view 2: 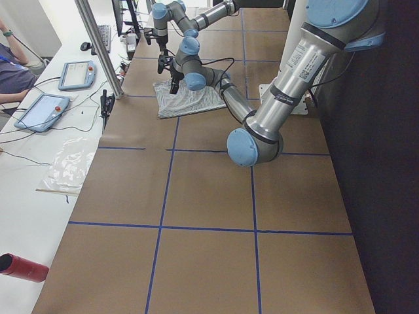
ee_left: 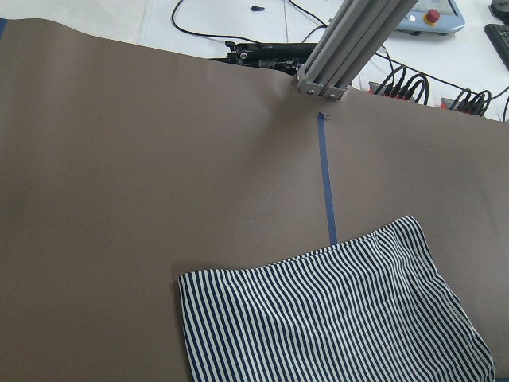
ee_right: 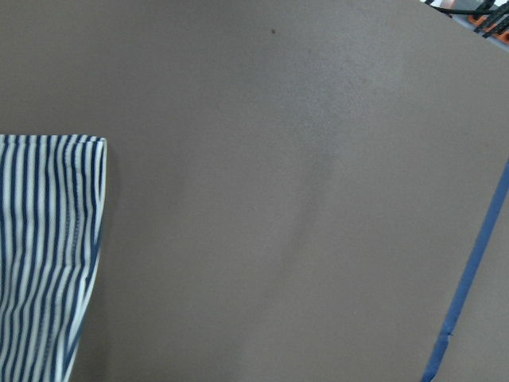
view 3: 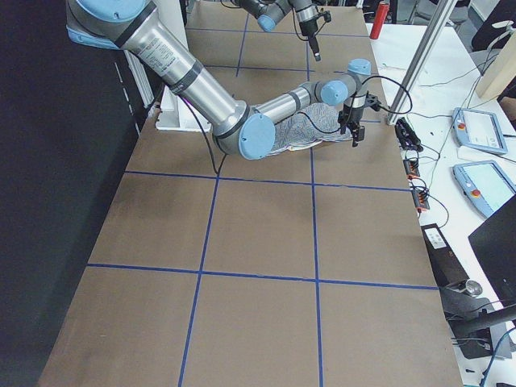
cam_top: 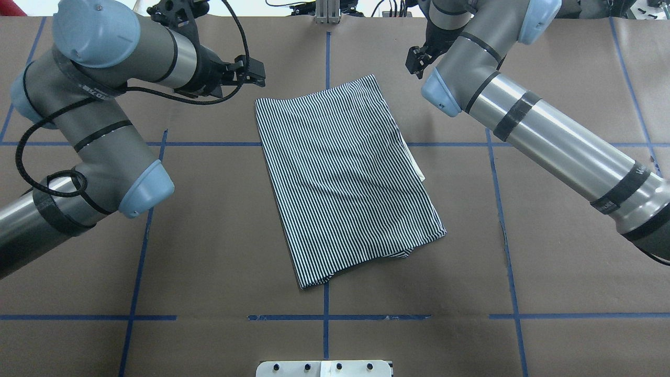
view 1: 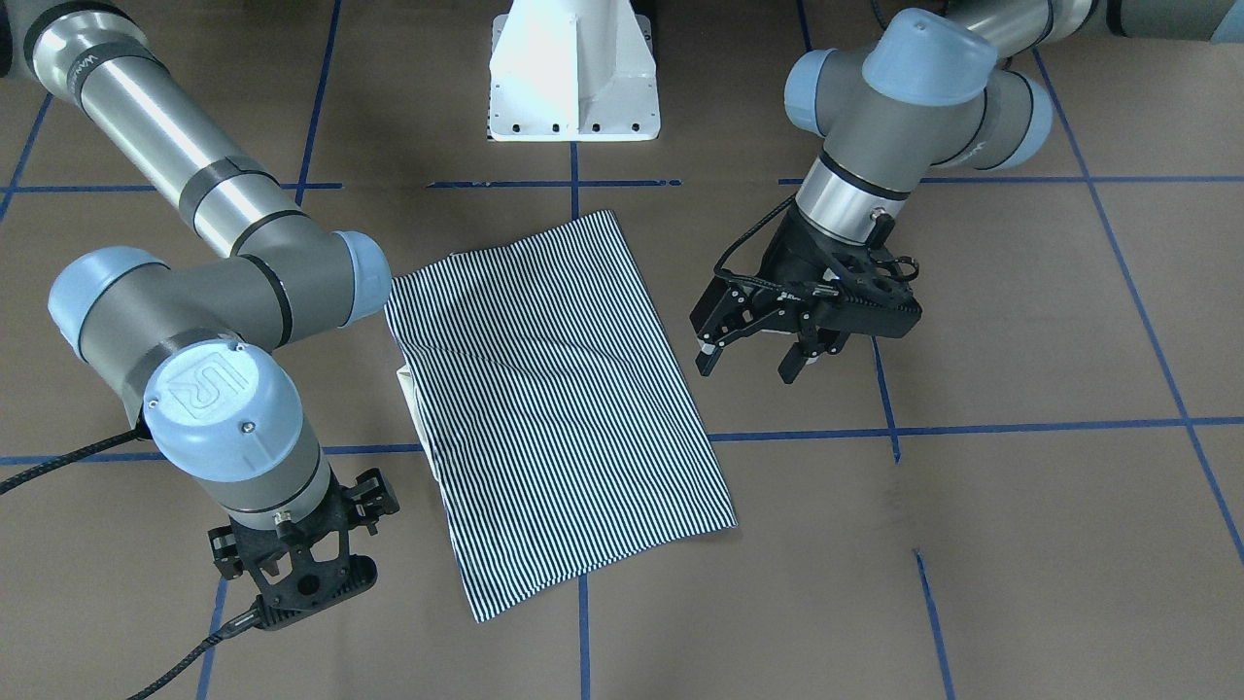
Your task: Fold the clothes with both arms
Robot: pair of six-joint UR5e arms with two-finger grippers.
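Note:
The clothes are one striped navy-and-white shirt [view 1: 564, 408] [cam_top: 345, 178], folded into a flat rectangle mid-table. A sliver of cream collar [cam_top: 416, 162] pokes out on one long edge. My left gripper [view 1: 748, 365] [cam_top: 256, 76] hovers open beside the shirt's far corner and holds nothing. The left wrist view looks down on that striped edge [ee_left: 334, 318]. My right gripper [view 1: 306, 588] [cam_top: 416, 65] hangs off the shirt's other far corner. Its linkage is spread open, it is empty, and its tips are hidden under its body. The right wrist view catches only a shirt corner [ee_right: 44, 247].
Brown paper with blue tape lines [view 1: 972, 428] covers the table. The white pedestal base [view 1: 573, 78] stands at the robot's edge. At the far edge are an aluminium post [ee_left: 350, 48] and cables. A side bench holds tablets [view 2: 42, 111], with a seated person [view 2: 13, 65] beside it.

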